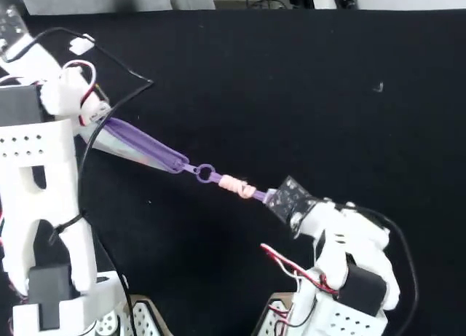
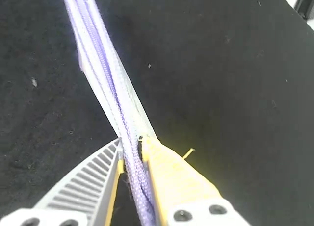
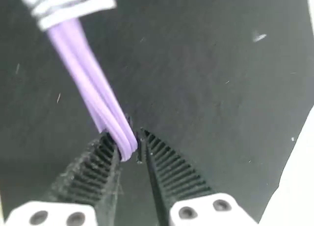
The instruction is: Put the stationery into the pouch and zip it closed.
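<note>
black table (image 1: 328,95), pouch (image 1: 138,148) in left tool (image 2: 131,142)

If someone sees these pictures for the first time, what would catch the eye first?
The purple pouch, stretched straight over the black table between the two arms. The left gripper is shut on one end of it; the right gripper is shut on the purple pull cord at the other end.

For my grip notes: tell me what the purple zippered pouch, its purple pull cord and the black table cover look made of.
Purple zippered pouch: woven-looking purple zip tape flanked by pale, finely ribbed sides, perhaps mesh or plastic. Purple pull cord: smooth, slightly glossy strands, probably rubbery plastic. Black table cover: matte, lint-flecked, probably cloth.
</note>
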Robot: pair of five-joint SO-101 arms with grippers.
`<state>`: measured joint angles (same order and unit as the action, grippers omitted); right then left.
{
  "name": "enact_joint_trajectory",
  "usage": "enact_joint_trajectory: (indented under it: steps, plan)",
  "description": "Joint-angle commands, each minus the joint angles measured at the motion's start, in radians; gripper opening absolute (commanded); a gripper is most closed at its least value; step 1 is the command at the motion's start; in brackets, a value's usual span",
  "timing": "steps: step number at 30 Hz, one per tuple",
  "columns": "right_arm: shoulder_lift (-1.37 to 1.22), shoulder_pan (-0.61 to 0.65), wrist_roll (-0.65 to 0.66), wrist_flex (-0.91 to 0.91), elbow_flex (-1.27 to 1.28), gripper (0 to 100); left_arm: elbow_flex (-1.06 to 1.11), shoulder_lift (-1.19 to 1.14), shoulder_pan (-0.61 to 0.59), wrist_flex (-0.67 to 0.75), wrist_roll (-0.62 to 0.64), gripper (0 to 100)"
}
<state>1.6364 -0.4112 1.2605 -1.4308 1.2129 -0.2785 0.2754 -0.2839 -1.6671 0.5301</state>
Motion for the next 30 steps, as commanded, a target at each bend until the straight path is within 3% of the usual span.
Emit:
enact_joint_trajectory:
  steps: [1, 6, 13, 19, 25, 30]
  plan:
    - [-0.004, 0.149, -0.267, 0.077, -0.088, 1.1, 0.058, 0.012, 0.010, 0.107, 0.009, 3]
    - [-0.004, 0.288, -0.425, 0.091, -0.157, 1.1, 0.185, 0.011, 0.067, 0.212, 0.009, 3]
    - [-0.004, 0.384, -0.511, 0.092, -0.165, 1.1, 0.366, 0.011, 0.176, 0.351, 0.003, 3]
    - [-0.004, 0.399, -0.555, 0.120, -0.160, 1.1, 0.493, 0.014, 0.202, 0.433, 0.002, 3]
    - [-0.004, 0.399, -0.574, 0.186, -0.105, 1.1, 0.585, 0.020, 0.191, 0.428, -0.064, 17]
    - [-0.004, 0.399, -0.608, 0.302, -0.019, 1.2, 0.601, 0.021, 0.151, 0.436, -0.069, 20]
